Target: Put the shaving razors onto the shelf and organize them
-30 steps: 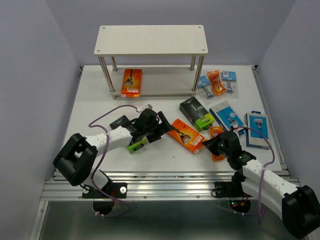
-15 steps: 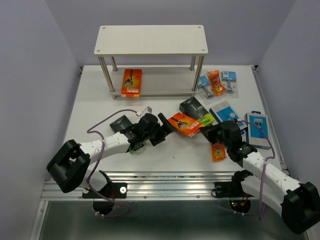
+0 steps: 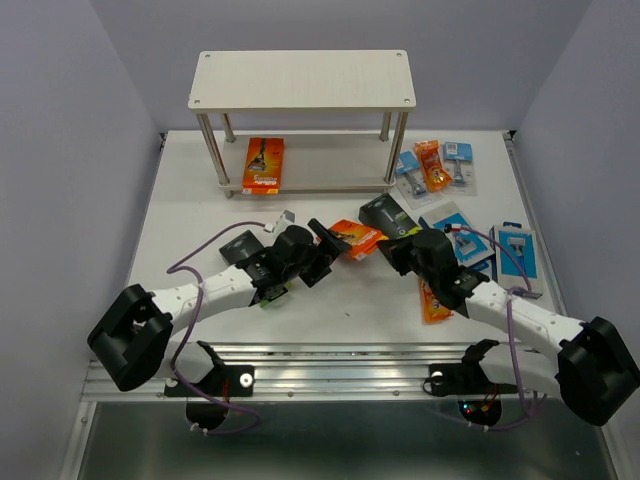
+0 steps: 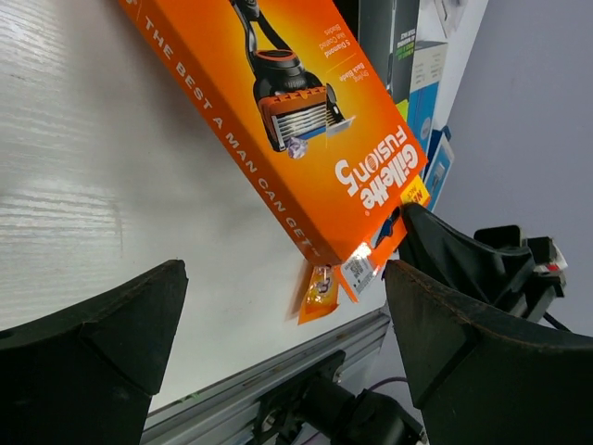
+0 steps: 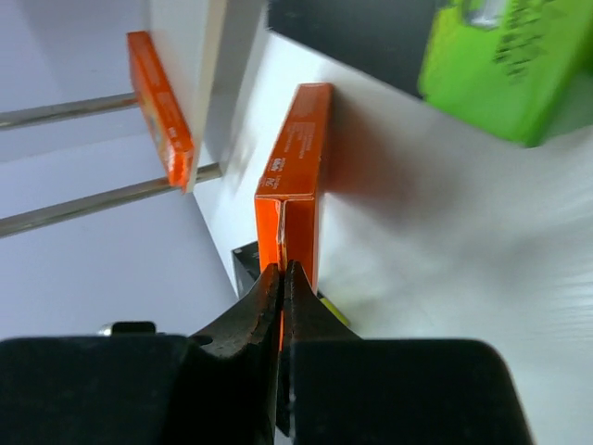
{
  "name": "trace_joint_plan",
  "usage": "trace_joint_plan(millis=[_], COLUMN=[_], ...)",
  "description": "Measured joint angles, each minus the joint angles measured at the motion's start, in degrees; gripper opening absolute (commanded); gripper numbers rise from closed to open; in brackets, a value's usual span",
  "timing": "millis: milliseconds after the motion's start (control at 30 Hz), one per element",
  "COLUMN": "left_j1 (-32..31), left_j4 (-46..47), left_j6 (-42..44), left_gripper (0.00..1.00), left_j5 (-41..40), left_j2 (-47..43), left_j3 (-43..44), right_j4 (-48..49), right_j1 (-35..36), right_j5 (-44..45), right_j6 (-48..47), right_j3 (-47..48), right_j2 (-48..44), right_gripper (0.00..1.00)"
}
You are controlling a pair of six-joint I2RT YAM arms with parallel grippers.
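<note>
top view: my right gripper [image 3: 386, 246] is pinched shut on one end of the orange box [image 3: 357, 238], held over the desk [image 3: 190, 200] between both arms. the left gripper [image 3: 324, 252] gapes wide just beside it, holding nothing. the shelf [image 3: 300, 80] carries one orange pack [image 3: 264, 165] on its lower board.
left wrist: the box looks like light, stiff, glossy cardboard; i'd take it across the long edges.
right wrist: the jaws clamp only a thin end flap, so it could slip.
</note>
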Motion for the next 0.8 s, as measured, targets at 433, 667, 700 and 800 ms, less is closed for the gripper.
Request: trace_joint_plan(millis=[433,667,700,800], left_j1=[0.00,-0.24,-0.48,-1.49], left_j4=[-0.15,-0.24,-0.22,-0.09], left_j6=[-6.64,-10.10,-10.62,-11.85], left_gripper=[0.99,0.99,0.98,0.97], left_j5=[-4.17,-4.90,-4.90,-5.03], left_j2=[-6.03,-6.43,-6.43,-6.32], left_j3=[-3.58,-4.74,-4.74,-4.92], right_j4=[0.33,0.37,0.37,0.28], right_j1=[8.81,11.30,11.50,12.41], right_j5=[4.20,4.33,4.33,4.33], right_j6=[0.85,1.14,1.14,1.11], right_j3=[7.30,8.04,8.15,8.74], right_j2=[8.13,8.68,8.68,8.76], right_gripper=[0.01,0.01,0.01,0.01])
